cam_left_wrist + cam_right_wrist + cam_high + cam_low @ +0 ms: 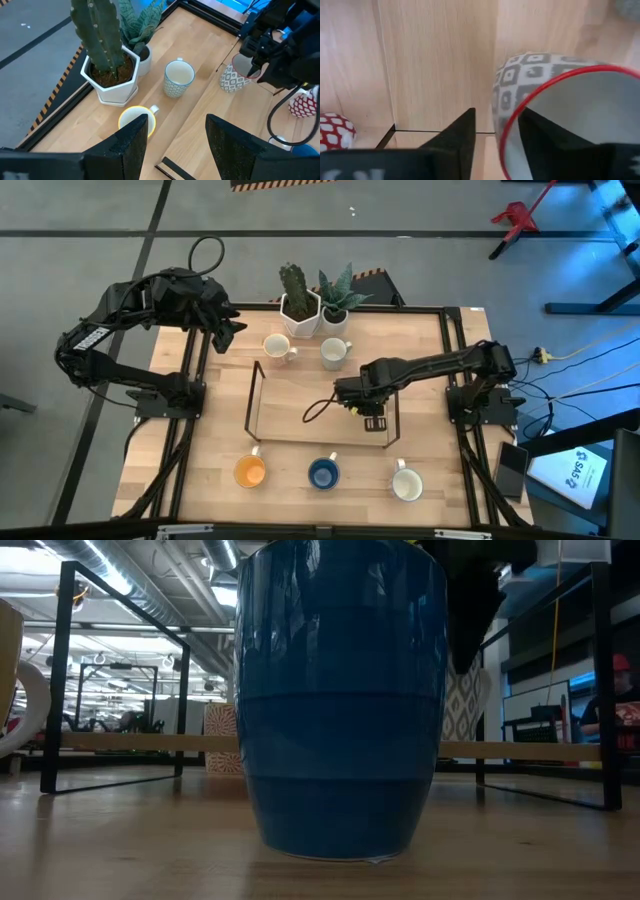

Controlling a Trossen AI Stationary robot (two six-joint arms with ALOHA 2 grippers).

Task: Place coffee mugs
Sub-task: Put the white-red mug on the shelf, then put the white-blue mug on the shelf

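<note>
My right gripper (372, 412) reaches over the right part of the black-framed shelf rack (255, 395) and is partly open at a grey-and-white patterned mug with a red rim (560, 95), also seen as the patterned mug (231, 79). A red-and-white mug (302, 105) stands close beside it. Two pale mugs (277, 347) (335, 352) stand at the far side. An orange mug (250, 471), a blue mug (323, 473) and a white mug (406, 483) stand in a row near the front. My left gripper (177, 120) hangs open above the far-left mug. My right gripper is open around the patterned mug's red rim (506, 125), one finger (555, 142) inside the cup and the other finger (457, 137) outside, clear of the wall, coming from above. The mug stays upright, its base at shelf-board level (465, 735).
Two white hexagonal pots with a cactus (298, 305) and a leafy plant (338, 305) stand at the far edge, right behind the two pale mugs. The rack's thin black posts (62, 680) rise around the shelf. Bare wood lies between the rack and the front row.
</note>
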